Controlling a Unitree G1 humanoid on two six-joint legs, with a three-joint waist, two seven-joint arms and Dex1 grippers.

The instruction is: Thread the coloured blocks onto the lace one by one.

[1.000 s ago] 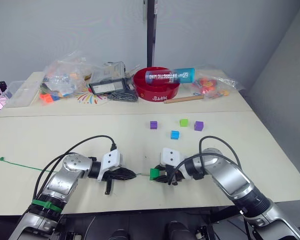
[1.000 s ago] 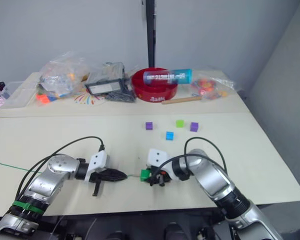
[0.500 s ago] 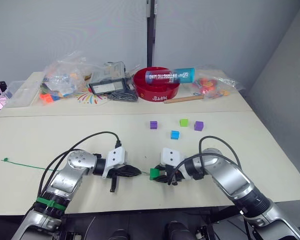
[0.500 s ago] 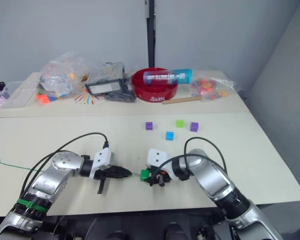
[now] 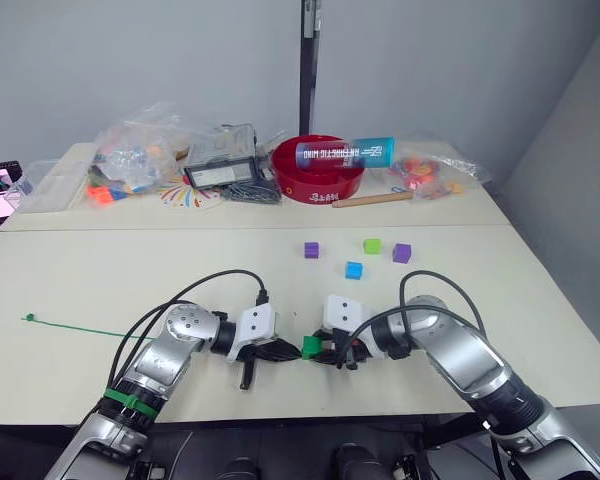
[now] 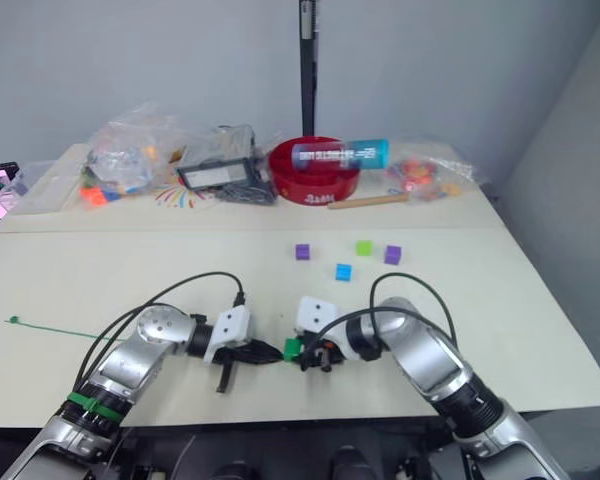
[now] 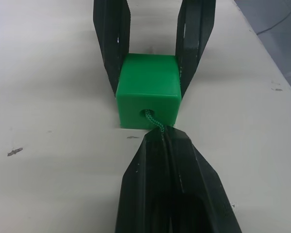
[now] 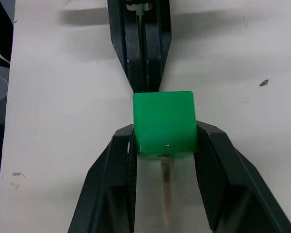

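Observation:
The dark green block (image 5: 309,346) sits near the table's front edge, with my right gripper (image 5: 320,350) shut on its two sides. From the left, my left gripper (image 5: 286,350) is shut on the lace (image 7: 154,119), its tips almost against the block's hole. The lace's pale tip (image 8: 166,191) pokes out of the far side of the block (image 8: 164,124), between the right fingers (image 8: 117,160). The rest of the lace (image 5: 75,327) trails left across the table to a small knot (image 5: 27,318). Two purple blocks (image 5: 310,250) (image 5: 401,253), a light green block (image 5: 372,245) and a blue block (image 5: 353,270) lie beyond.
At the back stand a red bowl (image 5: 320,175) with a blue tube (image 5: 344,154) across it, a wooden stick (image 5: 370,199), plastic bags of toys (image 5: 135,150) and a clear box (image 5: 42,185). A seam (image 5: 180,229) crosses the table in front of them.
My left gripper has moved right up to the dark green block, pushing the lace into its hole. The lace's knot end has been dragged right. The right gripper has stayed put.

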